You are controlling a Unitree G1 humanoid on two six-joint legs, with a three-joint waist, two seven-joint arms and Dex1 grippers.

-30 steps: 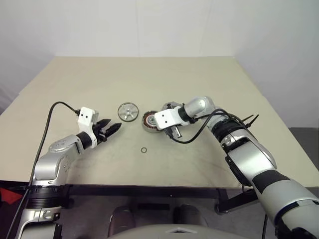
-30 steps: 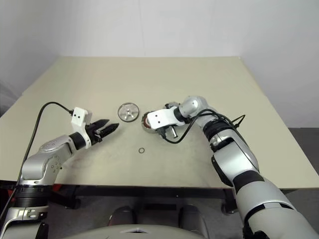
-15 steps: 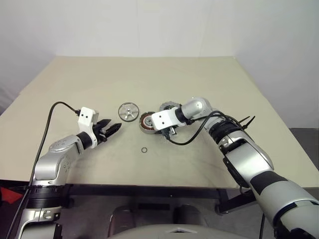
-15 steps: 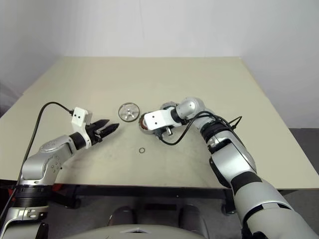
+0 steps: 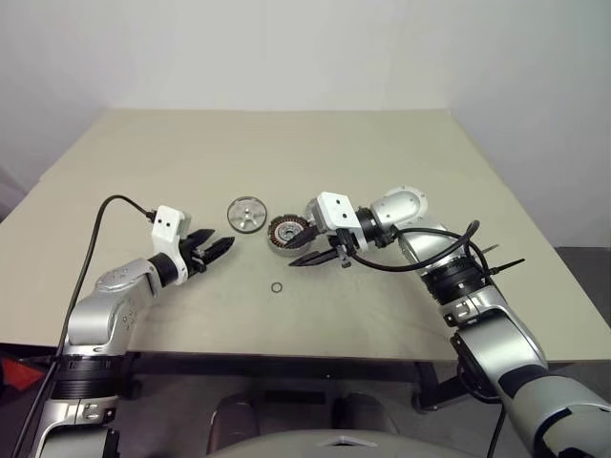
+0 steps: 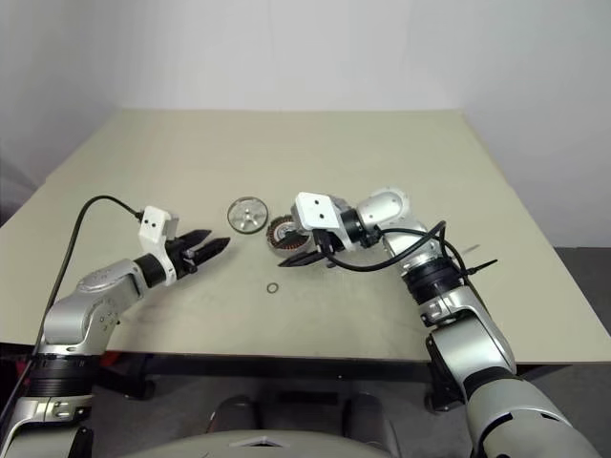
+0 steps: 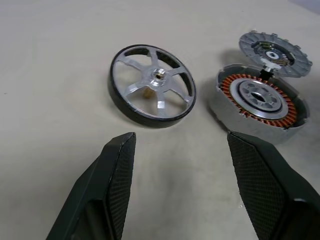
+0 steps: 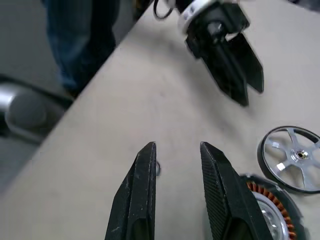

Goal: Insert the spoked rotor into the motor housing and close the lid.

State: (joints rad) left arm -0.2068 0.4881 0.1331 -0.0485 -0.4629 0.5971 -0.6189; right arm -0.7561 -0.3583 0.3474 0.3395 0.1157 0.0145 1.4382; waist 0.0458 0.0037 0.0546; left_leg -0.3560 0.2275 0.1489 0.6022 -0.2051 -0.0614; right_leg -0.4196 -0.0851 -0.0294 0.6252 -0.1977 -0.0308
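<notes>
Hovering right gripper (image 5: 298, 259) part-open and empty beside the motor housing (image 5: 284, 232), left gripper (image 5: 221, 245) half-open, empty, facing the spoked wheel (image 5: 245, 214).

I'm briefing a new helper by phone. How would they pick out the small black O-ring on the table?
Start at the beige table and find the round metal parts near its middle. Nearest the front edge among them stands the motor housing, with its copper windings. The O-ring lies alone on the bare tabletop on the robot's side of it, a thin dark loop far smaller than any of the discs.
</notes>
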